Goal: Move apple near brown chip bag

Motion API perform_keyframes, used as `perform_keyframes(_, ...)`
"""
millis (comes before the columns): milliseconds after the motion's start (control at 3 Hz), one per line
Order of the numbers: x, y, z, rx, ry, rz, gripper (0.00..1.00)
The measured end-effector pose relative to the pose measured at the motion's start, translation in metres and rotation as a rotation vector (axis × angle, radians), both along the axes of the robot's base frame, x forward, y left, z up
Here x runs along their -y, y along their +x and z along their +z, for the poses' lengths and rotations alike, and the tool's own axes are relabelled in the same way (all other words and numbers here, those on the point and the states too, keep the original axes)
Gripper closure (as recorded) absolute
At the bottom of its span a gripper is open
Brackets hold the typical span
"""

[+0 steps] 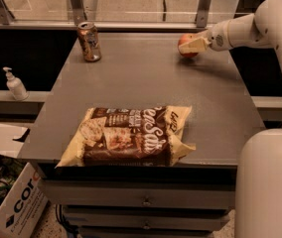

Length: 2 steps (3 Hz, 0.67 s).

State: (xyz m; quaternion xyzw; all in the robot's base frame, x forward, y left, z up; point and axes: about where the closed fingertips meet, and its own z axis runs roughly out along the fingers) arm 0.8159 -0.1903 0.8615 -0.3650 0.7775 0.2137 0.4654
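Note:
The apple [183,39], small and red, sits at the far right of the grey table [146,78]. My gripper [193,44] reaches in from the right at the end of the white arm and is right at the apple, its cream tip covering the apple's right side. The brown chip bag [128,135] lies flat near the table's front edge, well apart from the apple and gripper.
A brownish drink can [89,41] stands at the far left of the table. A white pump bottle [15,85] stands on a ledge to the left. A cardboard box [12,202] sits on the floor at the lower left. My white base [270,182] is at the lower right.

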Motion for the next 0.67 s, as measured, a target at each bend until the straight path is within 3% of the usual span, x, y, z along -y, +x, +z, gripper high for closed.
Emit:
perform_keyframes(333,-0.001,-0.021,0.007,-0.041,0.038,0.05,0.87)
perform_keyframes(667,0.001,-0.058,0.012,-0.093,0.064,0.132,1.0)
